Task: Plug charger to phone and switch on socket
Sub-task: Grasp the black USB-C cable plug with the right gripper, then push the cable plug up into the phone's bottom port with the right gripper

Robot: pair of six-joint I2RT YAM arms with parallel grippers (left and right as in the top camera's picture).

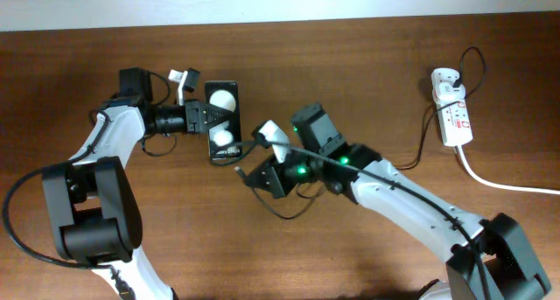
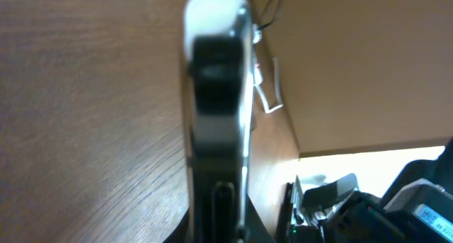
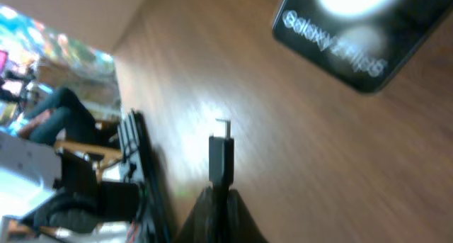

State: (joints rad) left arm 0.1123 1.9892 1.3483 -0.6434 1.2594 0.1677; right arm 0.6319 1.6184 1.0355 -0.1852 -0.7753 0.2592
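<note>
plug held just short of the phone; insertion not yet made.
the charger (image 3: pixel 221 156) is pinched at its plug body by the right claw (image 3: pixel 219 200), pressed together on it, with the metal tip pointing forward above the worktop (image 3: pixel 177 73). in the right wrist view the phone (image 3: pixel 354 30) is seen ahead of the tip and off to one side, near but apart; in the overhead view its nearer short end lies just beside the plug. the left claw (image 1: pixel 199 118) appears clamped on the phone's long edge, steadying it. for a sound insertion, the tip should be lined up and squared with the port on that short end, then pushed in slowly while the phone is held firm. the port itself cannot be made out. the socket (image 1: pixel 452 116) lies well apart, untouched.
</note>
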